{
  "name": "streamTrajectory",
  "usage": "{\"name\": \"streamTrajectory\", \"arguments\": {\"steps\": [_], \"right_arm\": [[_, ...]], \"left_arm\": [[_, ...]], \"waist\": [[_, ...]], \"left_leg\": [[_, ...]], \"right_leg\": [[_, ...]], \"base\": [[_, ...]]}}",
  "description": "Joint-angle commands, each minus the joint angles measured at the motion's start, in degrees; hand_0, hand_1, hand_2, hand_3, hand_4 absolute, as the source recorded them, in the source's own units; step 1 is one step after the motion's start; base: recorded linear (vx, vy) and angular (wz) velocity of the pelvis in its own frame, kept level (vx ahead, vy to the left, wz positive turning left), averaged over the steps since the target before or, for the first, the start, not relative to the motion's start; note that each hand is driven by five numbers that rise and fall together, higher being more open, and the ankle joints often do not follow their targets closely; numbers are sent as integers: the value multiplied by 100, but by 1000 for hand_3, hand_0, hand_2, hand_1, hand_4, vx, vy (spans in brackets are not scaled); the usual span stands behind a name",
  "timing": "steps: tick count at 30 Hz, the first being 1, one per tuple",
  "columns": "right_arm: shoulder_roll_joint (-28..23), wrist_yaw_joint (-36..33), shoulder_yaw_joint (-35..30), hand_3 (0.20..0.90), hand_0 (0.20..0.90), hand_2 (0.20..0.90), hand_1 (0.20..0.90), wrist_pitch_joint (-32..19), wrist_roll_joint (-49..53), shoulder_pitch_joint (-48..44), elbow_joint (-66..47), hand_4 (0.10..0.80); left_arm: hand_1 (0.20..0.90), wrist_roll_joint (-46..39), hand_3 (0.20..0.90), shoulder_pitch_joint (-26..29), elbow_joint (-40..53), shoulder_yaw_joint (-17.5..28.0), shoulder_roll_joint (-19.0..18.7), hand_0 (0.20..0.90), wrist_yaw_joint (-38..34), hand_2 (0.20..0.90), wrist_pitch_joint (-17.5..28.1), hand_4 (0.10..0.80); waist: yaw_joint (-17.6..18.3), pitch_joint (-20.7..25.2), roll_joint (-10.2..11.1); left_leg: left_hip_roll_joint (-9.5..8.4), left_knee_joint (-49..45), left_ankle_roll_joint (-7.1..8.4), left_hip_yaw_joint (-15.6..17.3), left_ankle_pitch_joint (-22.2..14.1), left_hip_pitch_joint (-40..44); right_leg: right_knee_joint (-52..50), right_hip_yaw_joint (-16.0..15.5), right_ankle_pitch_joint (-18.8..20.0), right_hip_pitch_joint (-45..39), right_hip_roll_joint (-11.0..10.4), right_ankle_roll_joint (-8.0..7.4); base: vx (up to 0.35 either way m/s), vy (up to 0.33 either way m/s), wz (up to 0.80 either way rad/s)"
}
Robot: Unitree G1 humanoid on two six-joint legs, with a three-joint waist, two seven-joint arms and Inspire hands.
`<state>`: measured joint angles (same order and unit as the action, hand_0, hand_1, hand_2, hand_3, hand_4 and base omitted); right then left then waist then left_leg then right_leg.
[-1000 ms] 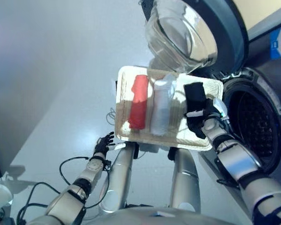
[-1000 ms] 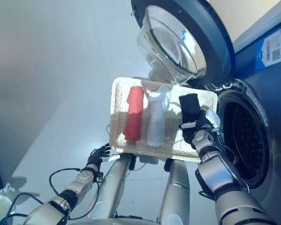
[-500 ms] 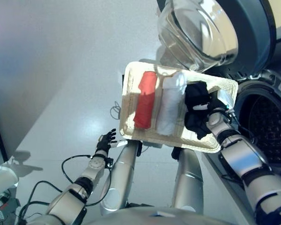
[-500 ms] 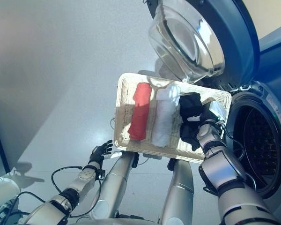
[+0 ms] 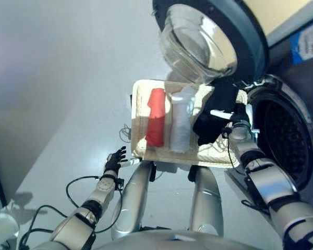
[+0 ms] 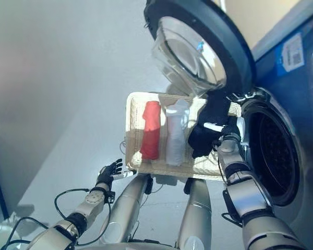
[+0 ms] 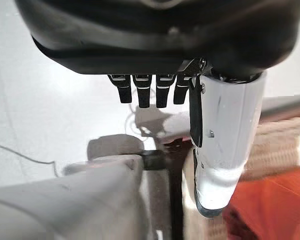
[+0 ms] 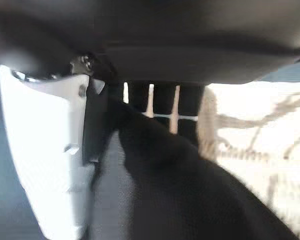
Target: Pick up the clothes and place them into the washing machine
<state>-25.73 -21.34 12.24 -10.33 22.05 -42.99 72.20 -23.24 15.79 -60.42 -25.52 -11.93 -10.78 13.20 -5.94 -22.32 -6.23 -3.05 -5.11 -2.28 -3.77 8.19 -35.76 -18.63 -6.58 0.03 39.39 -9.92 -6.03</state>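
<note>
A shallow wicker basket holds a rolled red cloth and a rolled white cloth. My right hand is shut on a black cloth and holds it lifted above the basket's right end, beside the washing machine's open drum. In the right wrist view the black cloth lies against the thumb's white cover and the curled fingers. My left hand hangs low at the left, fingers straight, holding nothing; it also shows in the left wrist view.
The machine's round glass door stands open above the basket. The blue machine front fills the right side. Pale floor lies to the left of the basket.
My right hand has lifted the black cloth up off the basket's right end toward the drum. The camera has shifted. The left hand has stayed low.
</note>
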Motion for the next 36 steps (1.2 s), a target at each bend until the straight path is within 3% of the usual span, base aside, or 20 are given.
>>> {"name": "streamTrajectory", "arguments": {"steps": [1,2,9,14,25,30,36], "right_arm": [[-334,-215,-169,200,200,200,200,-593,644,181,-236,300],[-244,-278,-457,200,200,200,200,-743,1084,231,-336,300],[111,-562,-962,200,200,200,200,-1207,1559,562,-844,300],[51,-1020,-1596,200,200,200,200,-1628,2003,555,-873,300],[-764,-1584,-2007,200,200,200,200,-1745,1897,405,-902,300],[-764,-1861,-2003,200,200,200,200,-1731,1591,550,-1194,300],[-411,-2117,-2150,200,200,200,200,-1800,1306,1064,-1837,300]], "left_arm": [[900,-26,900,-231,-109,135,-117,900,-114,900,215,800],[900,-27,900,-220,-114,155,-130,900,-146,900,233,800],[900,-7,900,-260,-177,205,-55,900,-276,900,301,800],[900,-67,900,-416,-55,90,31,900,-317,900,359,800],[900,-72,900,-521,-257,103,97,900,-308,900,298,800],[900,-67,900,-518,-281,109,156,900,-338,900,305,800],[900,-77,900,-489,-300,132,248,900,-353,900,269,800]], "waist": [[14,270,99],[62,300,99],[181,350,92],[211,390,-30],[285,426,-205],[372,411,-251],[517,409,-273]], "left_leg": [[81,-94,615,-177,-64,-128],[108,-47,623,-146,-62,-61],[161,145,640,-90,-14,124],[167,228,645,-107,-2,187],[184,395,664,26,103,148],[209,377,638,160,85,175],[248,337,621,278,47,220]], "right_leg": [[1168,-89,607,-712,-79,-201],[1250,-74,646,-774,-69,-203],[1376,-23,692,-872,-17,-199],[1402,6,657,-894,1,-189],[1475,181,781,-716,24,-197],[1481,335,816,-660,56,-188],[1445,448,816,-627,92,-171]], "base": [[14,3,-16],[13,-5,-13],[9,-7,-15],[0,-5,-1],[-25,14,-6],[-17,31,-16],[-27,4,-12]]}}
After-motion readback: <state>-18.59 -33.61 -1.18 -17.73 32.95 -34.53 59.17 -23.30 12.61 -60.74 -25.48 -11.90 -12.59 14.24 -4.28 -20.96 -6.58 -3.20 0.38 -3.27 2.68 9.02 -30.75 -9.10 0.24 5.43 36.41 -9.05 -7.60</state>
